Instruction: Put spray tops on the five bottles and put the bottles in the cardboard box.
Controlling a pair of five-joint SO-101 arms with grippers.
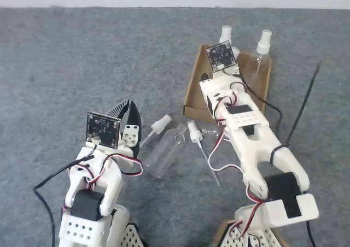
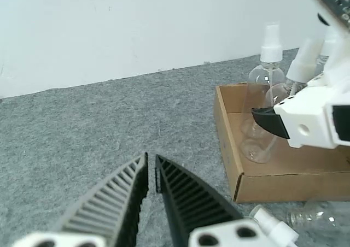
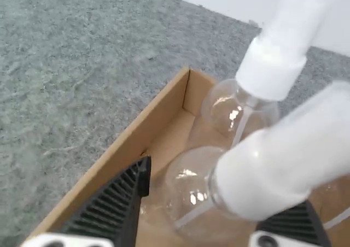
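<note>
- the cardboard box (image 1: 191,88) lies on the grey felt desk (image 1: 65,61), toward the far edge and a little right of the middle.
- three clear bottles with white spray tops are inside the box: one upright at its far left corner (image 1: 225,35), one upright at its far right corner (image 1: 264,41), and a third (image 3: 188,195) leaning just in front of the first.
- the right arm stretches from the near edge of the desk out over the box, and its pincer (image 3: 221,195) hangs down inside it.
- the right pincer is spread wide with that third bottle between its two black fingers. a sliver of cardboard shows between one finger (image 3: 123,203) and the glass. the other finger is hidden behind the spray top, so i cannot tell whether it touches.
- an uncapped bottle (image 1: 167,147) lies on its side near the middle of the desk, in front of the box and apart from it.
- one loose spray top (image 1: 160,124) lies just beside that bottle's neck, with its thin tube trailing toward the left arm.
- a second loose spray top (image 1: 194,131) lies on the bottle's other side, close to the right arm, with its tube pointing at the near edge.
- the left arm sits by the near left corner of the desk. its pincer (image 2: 152,162) is narrow, with the ribbed tips almost meeting and nothing between them. it is raised above the felt, short of the loose bottle.
</note>
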